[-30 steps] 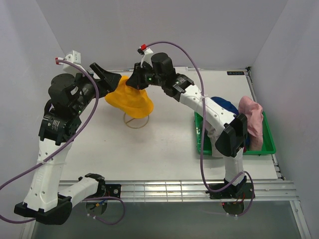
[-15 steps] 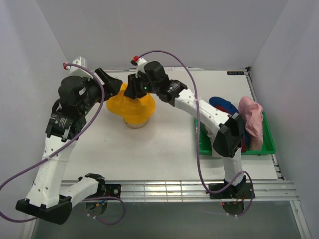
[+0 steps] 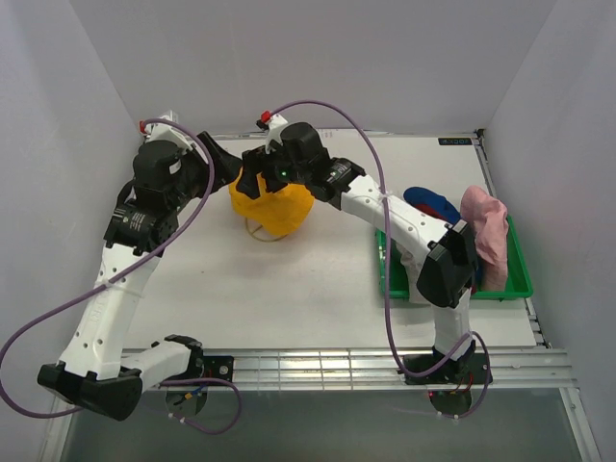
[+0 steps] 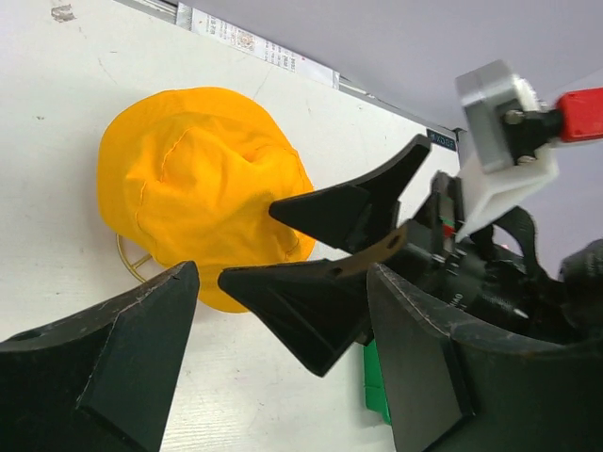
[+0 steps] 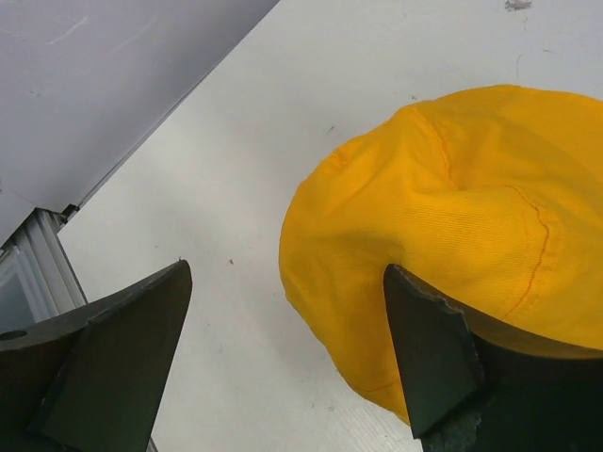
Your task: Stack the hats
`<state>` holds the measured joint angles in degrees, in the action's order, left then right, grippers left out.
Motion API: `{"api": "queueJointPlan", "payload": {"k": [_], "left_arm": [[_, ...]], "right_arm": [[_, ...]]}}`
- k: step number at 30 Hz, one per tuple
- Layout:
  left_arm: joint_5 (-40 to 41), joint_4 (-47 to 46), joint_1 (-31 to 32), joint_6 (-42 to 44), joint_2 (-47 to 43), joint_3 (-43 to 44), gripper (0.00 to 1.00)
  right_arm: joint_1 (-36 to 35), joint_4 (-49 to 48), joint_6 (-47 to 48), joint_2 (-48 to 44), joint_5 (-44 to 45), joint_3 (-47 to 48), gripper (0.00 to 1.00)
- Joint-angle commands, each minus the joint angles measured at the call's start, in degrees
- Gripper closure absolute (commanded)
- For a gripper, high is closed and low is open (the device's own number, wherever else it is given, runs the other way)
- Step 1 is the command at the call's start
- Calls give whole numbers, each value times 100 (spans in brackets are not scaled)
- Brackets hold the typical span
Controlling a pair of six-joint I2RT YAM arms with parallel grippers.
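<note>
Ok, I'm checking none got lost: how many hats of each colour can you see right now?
Yellow hat: 1
Blue hat: 1
Pink hat: 1
Red hat: 1
Whitish-grey hat: 1
Total: 5 in view. Part of the green tray is hidden, so more may lie there.

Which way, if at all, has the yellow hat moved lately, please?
Yes. The yellow hat has shifted right and down onto the gold wire stand, now covering most of its base ring.

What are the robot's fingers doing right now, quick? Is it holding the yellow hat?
Left gripper: open, holding nothing.
Right gripper: open, holding nothing; the yellow hat lies by one finger.
</note>
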<state>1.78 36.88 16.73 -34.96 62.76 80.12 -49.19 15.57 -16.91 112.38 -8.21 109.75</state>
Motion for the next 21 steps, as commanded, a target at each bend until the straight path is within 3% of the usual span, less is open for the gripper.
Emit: {"api": "queueJointPlan", "payload": {"k": [1, 8, 14, 21], "left_arm": [[59, -85, 6, -55, 8, -5, 17], [129, -41, 6, -11, 60, 179, 17], [121, 64, 6, 24, 105, 347, 17], [24, 126, 6, 86, 175, 426, 17]], "right_arm": [[32, -230, 109, -497, 197, -15, 12], [146, -292, 56, -743, 354, -112, 14], [672, -125, -181, -604, 540, -60, 25], [1052, 104, -94, 151, -39, 371, 19]]}}
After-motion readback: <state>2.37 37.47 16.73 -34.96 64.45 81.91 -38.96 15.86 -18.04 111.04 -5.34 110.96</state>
